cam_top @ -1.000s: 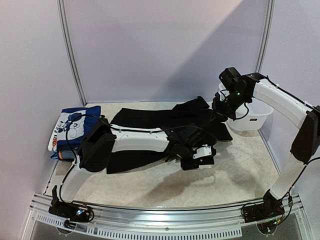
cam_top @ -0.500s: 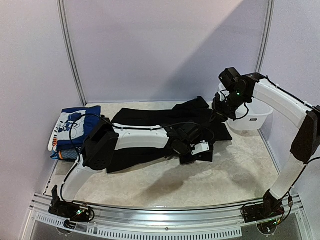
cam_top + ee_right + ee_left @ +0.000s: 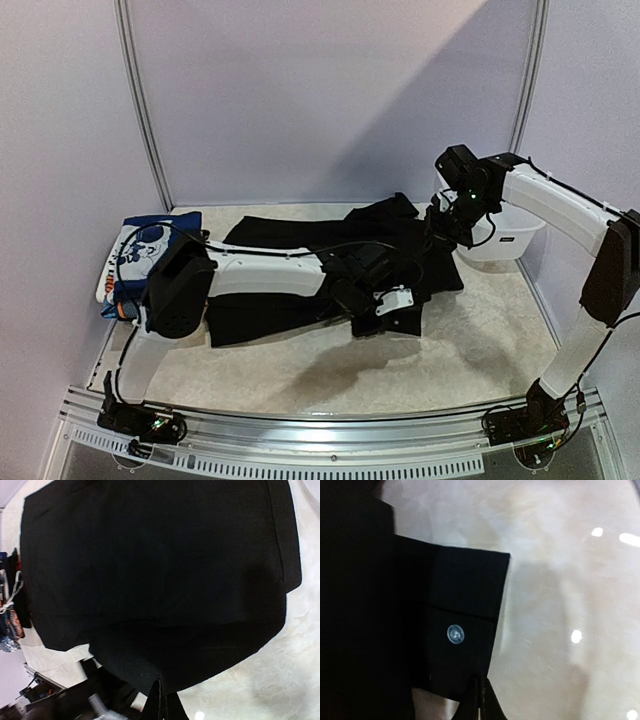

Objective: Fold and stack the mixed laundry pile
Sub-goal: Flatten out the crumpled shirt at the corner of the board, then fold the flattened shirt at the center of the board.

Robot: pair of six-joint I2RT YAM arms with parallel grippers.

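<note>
A large black garment [image 3: 300, 250] lies spread across the middle of the table. My left gripper [image 3: 393, 316] is shut on its cuff at the near right corner. In the left wrist view the cuff [image 3: 465, 595] carries a pale button [image 3: 455, 634], and the closed left gripper [image 3: 481, 694] pinches the cuff's lower edge. My right gripper [image 3: 441, 228] is shut on the garment's far right edge and holds it slightly raised. From the right wrist, black cloth [image 3: 160, 570] fills the frame above the closed right gripper [image 3: 163, 695]. A folded blue cartoon-print garment [image 3: 140, 262] lies at the left.
A white plastic tub [image 3: 503, 238] stands at the back right, just behind the right arm. The pale table surface [image 3: 480, 340] shows in front and to the right of the black garment. Side walls close in the table left and right.
My left gripper has closed on the cuff and the left arm has drawn slightly left. The right gripper has lowered a little with the cloth.
</note>
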